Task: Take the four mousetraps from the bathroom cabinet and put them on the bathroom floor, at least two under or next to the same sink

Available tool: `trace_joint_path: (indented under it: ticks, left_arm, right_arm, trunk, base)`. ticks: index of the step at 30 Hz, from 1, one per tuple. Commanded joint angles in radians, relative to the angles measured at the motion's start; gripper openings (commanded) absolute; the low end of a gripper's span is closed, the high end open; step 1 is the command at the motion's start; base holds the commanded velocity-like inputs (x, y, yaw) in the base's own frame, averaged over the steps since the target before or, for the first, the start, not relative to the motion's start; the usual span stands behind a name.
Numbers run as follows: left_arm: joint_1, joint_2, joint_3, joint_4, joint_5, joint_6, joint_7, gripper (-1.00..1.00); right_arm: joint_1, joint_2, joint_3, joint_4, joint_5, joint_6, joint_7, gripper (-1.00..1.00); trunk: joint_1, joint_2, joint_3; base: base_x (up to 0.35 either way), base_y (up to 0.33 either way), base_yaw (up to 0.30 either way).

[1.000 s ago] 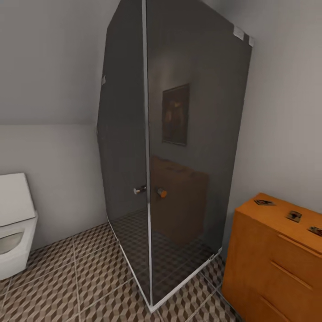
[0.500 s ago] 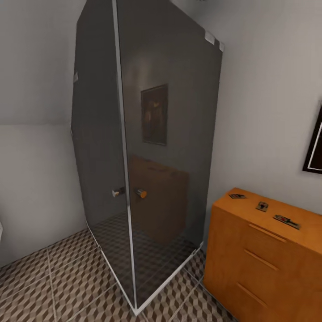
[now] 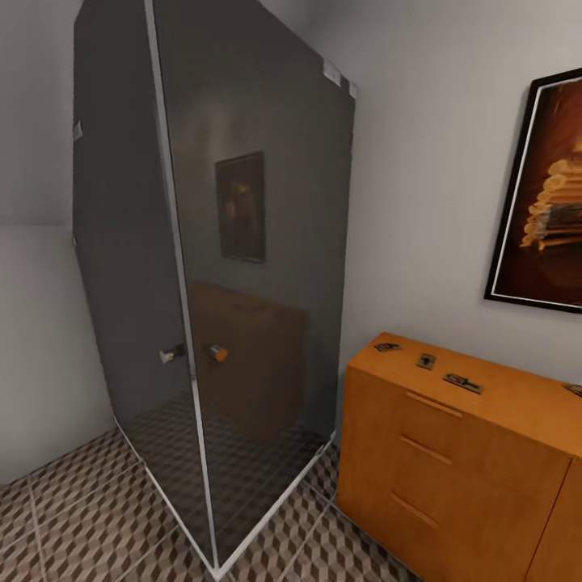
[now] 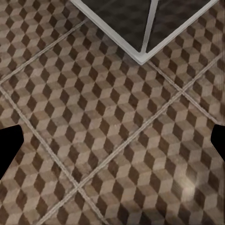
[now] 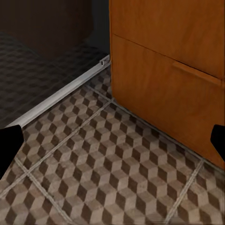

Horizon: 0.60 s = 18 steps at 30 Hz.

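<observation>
Small flat tan mousetraps with dark wire parts are seen lying on top of the wide orange-brown wooden cabinet (image 3: 453, 453) at the right of the head view: one (image 3: 386, 347) near the cabinet's left back corner, a second (image 3: 426, 361) just beside it, a third (image 3: 462, 383) further along, and what may be a fourth (image 3: 574, 390) cut off at the picture's edge. All are well apart from the brown, beige and white cube-patterned tiled bathroom floor (image 3: 56, 517). Three slim bar handles are stacked down the cabinet's front.

A dark-framed picture (image 3: 543, 194) is hung on the grey wall above the cabinet. To the cabinet's left, a tall smoked-glass shower enclosure (image 3: 242, 283) with chrome edging and a small round door knob (image 3: 217, 352) is set in the corner.

In the left wrist view, the left gripper (image 4: 112, 145) is held wide over the tiles near the enclosure's base corner, dark fingertips (image 4: 9, 145) at either edge. In the right wrist view, the right gripper (image 5: 112, 140) is likewise spread wide, empty, above the floor beside the cabinet's lower front.
</observation>
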State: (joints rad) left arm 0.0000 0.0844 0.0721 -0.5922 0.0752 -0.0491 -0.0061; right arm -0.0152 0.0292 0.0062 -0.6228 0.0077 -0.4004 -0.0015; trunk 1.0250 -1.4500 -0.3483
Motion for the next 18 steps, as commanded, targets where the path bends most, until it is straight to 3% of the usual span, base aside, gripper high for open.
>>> trace_joint_path:
  ticks: [1, 18]
  left_arm:
    - [0.0, 0.0, 0.0, 0.0, 0.0, 0.0, 0.0, 1.0]
    - [0.0, 0.0, 0.0, 0.0, 0.0, 0.0, 0.0, 1.0]
  right_arm:
    - [0.0, 0.0, 0.0, 0.0, 0.0, 0.0, 0.0, 1.0]
    - [0.0, 0.0, 0.0, 0.0, 0.0, 0.0, 0.0, 1.0]
  trunk:
    - [0.0, 0.0, 0.0]
    - [0.0, 0.0, 0.0]
  base:
    - [0.0, 0.0, -0.289]
    - [0.0, 0.0, -0.289]
